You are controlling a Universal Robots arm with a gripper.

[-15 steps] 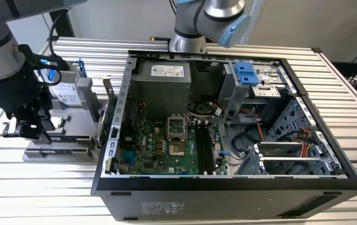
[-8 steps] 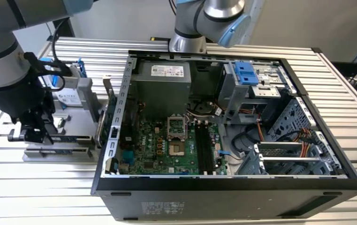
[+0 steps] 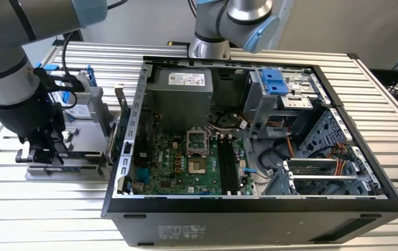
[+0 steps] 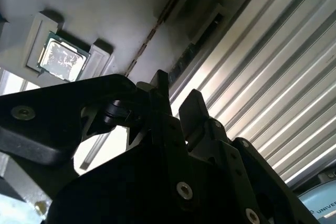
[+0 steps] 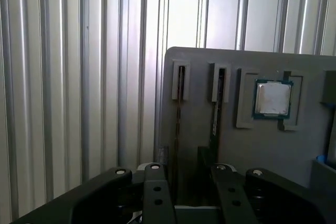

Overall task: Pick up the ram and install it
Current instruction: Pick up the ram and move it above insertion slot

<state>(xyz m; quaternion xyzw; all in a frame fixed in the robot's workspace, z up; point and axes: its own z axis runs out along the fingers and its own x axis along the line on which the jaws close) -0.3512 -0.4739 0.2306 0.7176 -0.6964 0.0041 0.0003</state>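
While hand (image 5: 186,169) hovers, CPU (image 5: 272,98) in both wrist views

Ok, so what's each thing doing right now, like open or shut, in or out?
claw, open, down at the grey tray
ram, standing on edge in its tray slot, not grabbed
CPU chip, lying flat in its tray pocket
computer case, side off, insides showing
motherboard ram slots, empty
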